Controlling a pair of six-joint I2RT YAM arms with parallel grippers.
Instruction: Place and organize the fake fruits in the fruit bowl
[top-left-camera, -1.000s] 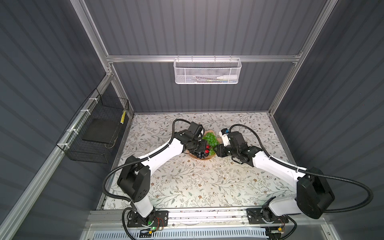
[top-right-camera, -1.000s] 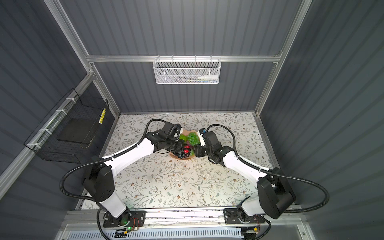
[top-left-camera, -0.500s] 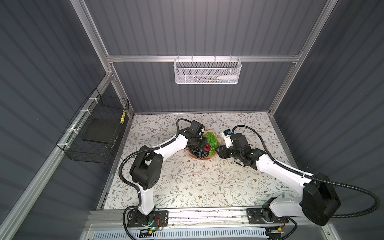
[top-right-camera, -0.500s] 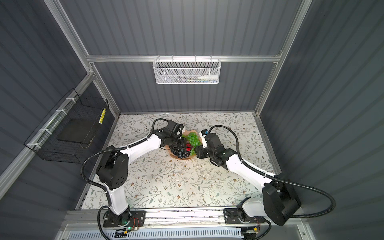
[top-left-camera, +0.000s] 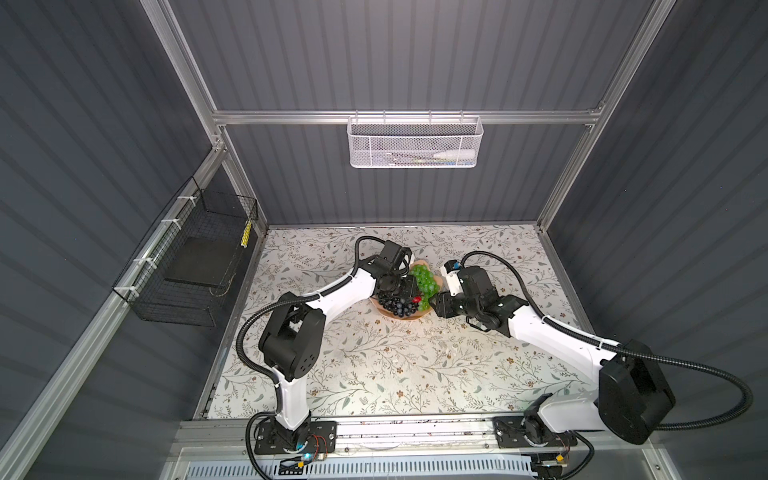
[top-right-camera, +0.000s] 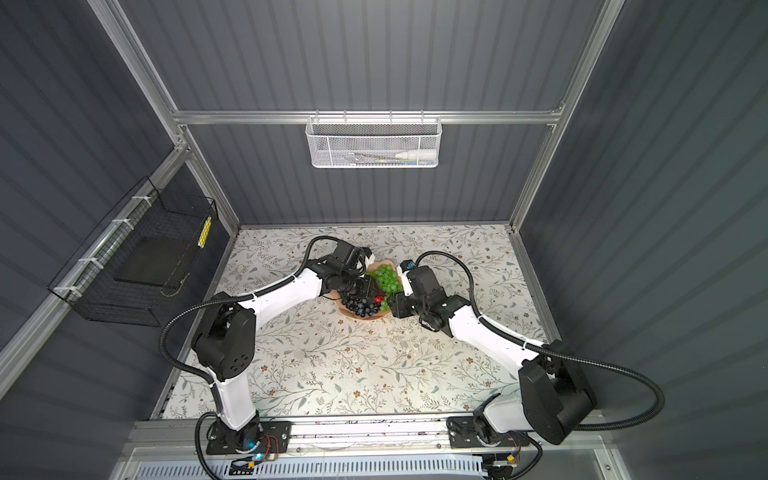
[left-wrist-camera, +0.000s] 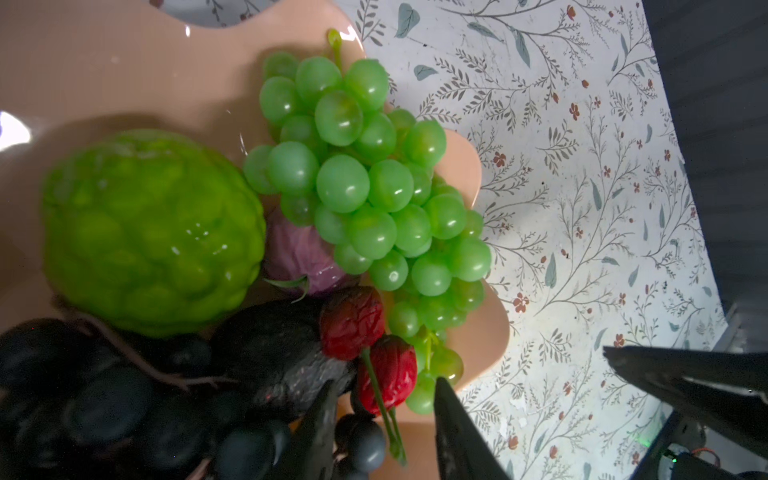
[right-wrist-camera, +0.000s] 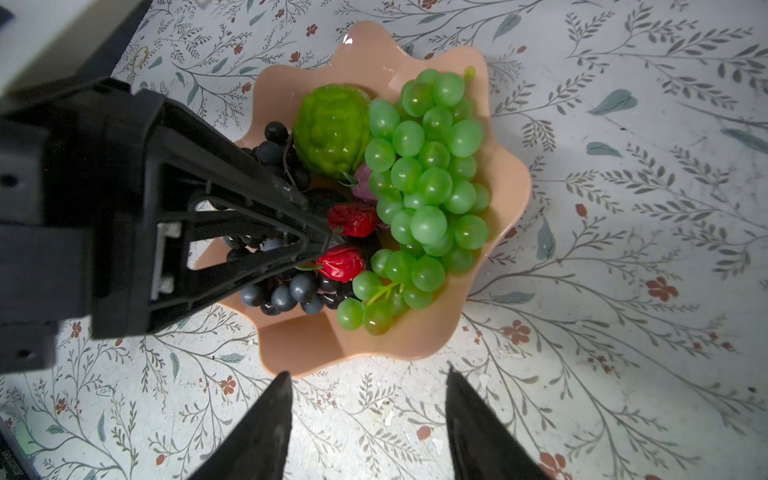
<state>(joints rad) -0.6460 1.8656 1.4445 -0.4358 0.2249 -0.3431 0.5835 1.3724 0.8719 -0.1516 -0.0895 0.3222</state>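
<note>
The peach-pink fruit bowl (right-wrist-camera: 374, 340) (top-left-camera: 399, 318) (top-right-camera: 365, 318) stands mid-table and holds all the fruits I see. A green grape bunch (right-wrist-camera: 428, 187) (left-wrist-camera: 365, 183) lies along one side. A bumpy lime-green fruit (right-wrist-camera: 332, 129) (left-wrist-camera: 153, 232), a small purple fruit (left-wrist-camera: 291, 257), a black avocado (left-wrist-camera: 270, 345), two red berries (right-wrist-camera: 353, 218) (left-wrist-camera: 392, 374) and a dark grape bunch (right-wrist-camera: 286, 291) (top-left-camera: 397, 305) fill the rest. My left gripper (left-wrist-camera: 384, 384) (right-wrist-camera: 320, 245) is open over the bowl, the berries' stems lying loose between its jaws. My right gripper (right-wrist-camera: 368, 374) (top-left-camera: 436, 305) is open and empty beside the rim.
A white mesh basket (top-left-camera: 413, 141) hangs on the back wall. A black wire basket (top-left-camera: 195, 266) hangs on the left wall. The floral tabletop (top-left-camera: 395, 365) surrounds the bowl, and both arms reach in from the front rail.
My left gripper was shut and has opened, leaving the red berries lying in the bowl. The left arm's elbow swung in toward the middle. My right gripper stayed almost still beside the bowl.
</note>
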